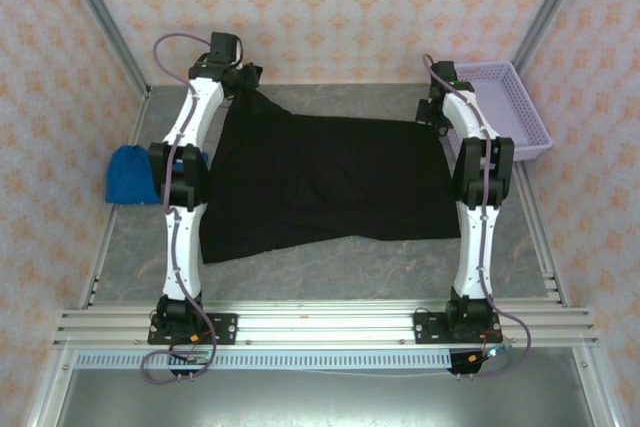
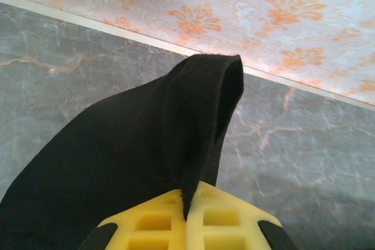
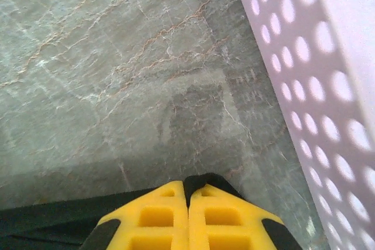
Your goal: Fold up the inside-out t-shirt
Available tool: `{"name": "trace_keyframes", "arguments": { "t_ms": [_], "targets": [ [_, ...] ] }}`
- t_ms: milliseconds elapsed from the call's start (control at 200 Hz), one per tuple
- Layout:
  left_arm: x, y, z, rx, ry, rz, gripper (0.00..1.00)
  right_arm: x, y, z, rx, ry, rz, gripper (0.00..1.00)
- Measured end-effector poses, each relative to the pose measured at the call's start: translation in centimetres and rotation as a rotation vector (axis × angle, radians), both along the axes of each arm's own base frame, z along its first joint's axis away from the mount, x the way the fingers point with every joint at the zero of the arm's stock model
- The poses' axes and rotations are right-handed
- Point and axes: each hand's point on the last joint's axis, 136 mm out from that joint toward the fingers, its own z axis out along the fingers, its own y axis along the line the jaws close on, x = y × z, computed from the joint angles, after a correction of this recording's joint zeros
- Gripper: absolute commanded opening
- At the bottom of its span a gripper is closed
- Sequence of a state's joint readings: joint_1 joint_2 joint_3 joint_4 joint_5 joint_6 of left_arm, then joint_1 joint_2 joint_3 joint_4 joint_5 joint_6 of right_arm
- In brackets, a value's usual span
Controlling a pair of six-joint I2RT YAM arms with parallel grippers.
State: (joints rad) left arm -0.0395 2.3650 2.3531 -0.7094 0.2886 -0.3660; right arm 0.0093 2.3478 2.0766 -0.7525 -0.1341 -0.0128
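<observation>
From above: holding the inside-out t-shirt [image 1: 330,182] spread black and mostly flat across the middle of the surface [image 1: 350,262], between the two arms. Gripping its far left corner with the left fingers [image 1: 245,75], bunching the cloth there. Meeting its far right corner with the right fingers [image 1: 428,112], just beside a lavender basket [image 1: 515,112]. Showing, too, a blue bundled garment [image 1: 130,175] lying at the surface's left edge.

From the left wrist: pinching a fold of the t-shirt [image 2: 135,150] between the pressed-together left fingers [image 2: 205,206], cloth peaking above them and draping left over the surface [image 2: 304,144].

From the right wrist: pressing the right fingers [image 3: 202,206] together, a black edge of the t-shirt [image 3: 53,221] wrapping their tips and trailing left over the surface [image 3: 117,57], the basket's perforated wall [image 3: 304,57] close on the right.
</observation>
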Motion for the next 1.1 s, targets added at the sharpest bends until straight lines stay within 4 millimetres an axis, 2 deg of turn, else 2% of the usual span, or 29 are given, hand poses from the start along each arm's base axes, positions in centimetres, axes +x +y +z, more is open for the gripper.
{"name": "trace_keyframes", "arguments": {
  "t_ms": [145,215,280,415,555,725,911,1101],
  "targets": [
    [-3.7,-0.6,3.9,0.001,-0.038,-0.008,0.01,-1.4,0.0,1.4,0.0,-0.033,0.005,0.02],
    [-5.9,-0.8,4.8,0.001,-0.046,-0.009,0.01,-2.3,0.0,1.6,0.001,-0.04,0.006,0.02],
    [-8.0,-0.9,4.7,-0.003,-0.041,-0.004,0.01,-3.4,0.0,1.5,0.002,-0.038,0.006,0.02],
    [-12.8,-0.8,2.8,-0.002,0.006,0.023,0.01,-6.0,0.0,1.6,0.001,-0.03,0.001,0.03],
    [-16.6,-0.9,0.1,0.005,0.058,0.04,0.01,-8.4,-0.2,1.6,0.008,-0.024,-0.027,0.03],
    [-21.3,-1.3,-3.7,0.032,0.143,0.041,0.01,-10.9,-0.2,-0.2,0.027,0.015,-0.069,0.04],
    [-25.4,-1.0,-5.9,0.05,0.193,0.051,0.02,-13.2,-0.3,-2.5,0.025,0.08,-0.084,0.04],
    [-28.4,-1.4,-7.3,0.062,0.219,0.037,0.05,-14.0,-0.5,-2.3,0.006,0.081,-0.09,0.06]
  ]
}}
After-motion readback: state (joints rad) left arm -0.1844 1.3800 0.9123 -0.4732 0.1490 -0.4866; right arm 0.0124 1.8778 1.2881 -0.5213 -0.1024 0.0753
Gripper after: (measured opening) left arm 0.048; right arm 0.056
